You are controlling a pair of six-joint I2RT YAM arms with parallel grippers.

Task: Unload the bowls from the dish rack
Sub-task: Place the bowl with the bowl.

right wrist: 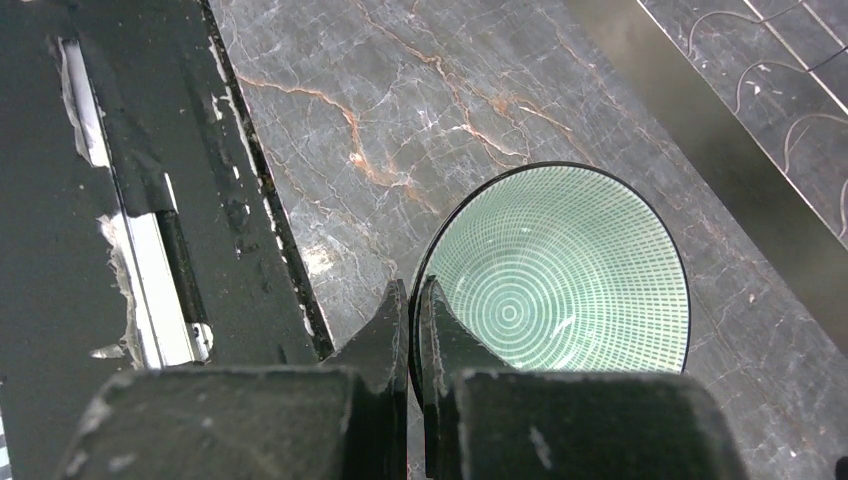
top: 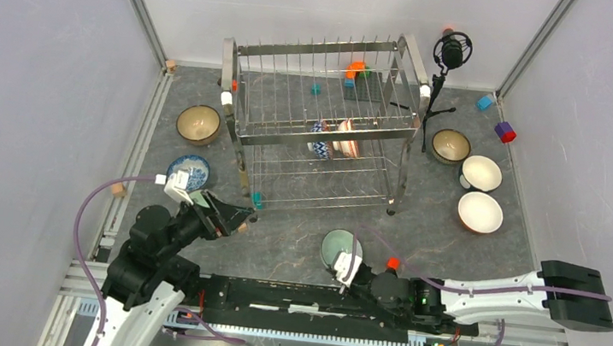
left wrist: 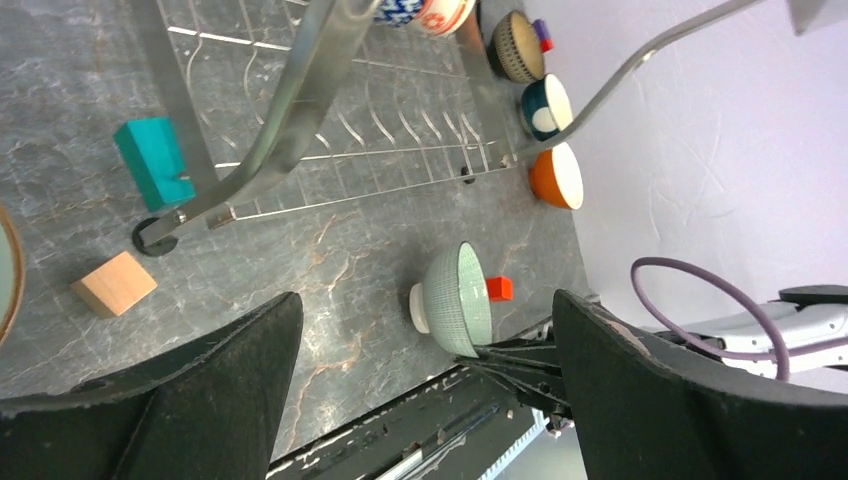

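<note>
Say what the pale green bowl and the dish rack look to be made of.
The pale green bowl is likely glazed ceramic: smooth inside, fine printed rings, dark rim. The dish rack is probably polished steel wire and tube: a bright silvery shine.

Left one wide open, right one pinching a rim

The left gripper (top: 234,215) (left wrist: 425,302) hangs spread apart just off the near-left corner of the dish rack (top: 324,134), elbow folded up. The right arm lies low and stretched out in front of the rack, with the right gripper (top: 343,267) (right wrist: 412,292) clamped on the pale green bowl (top: 338,245) (right wrist: 560,270) at its near rim.
</note>
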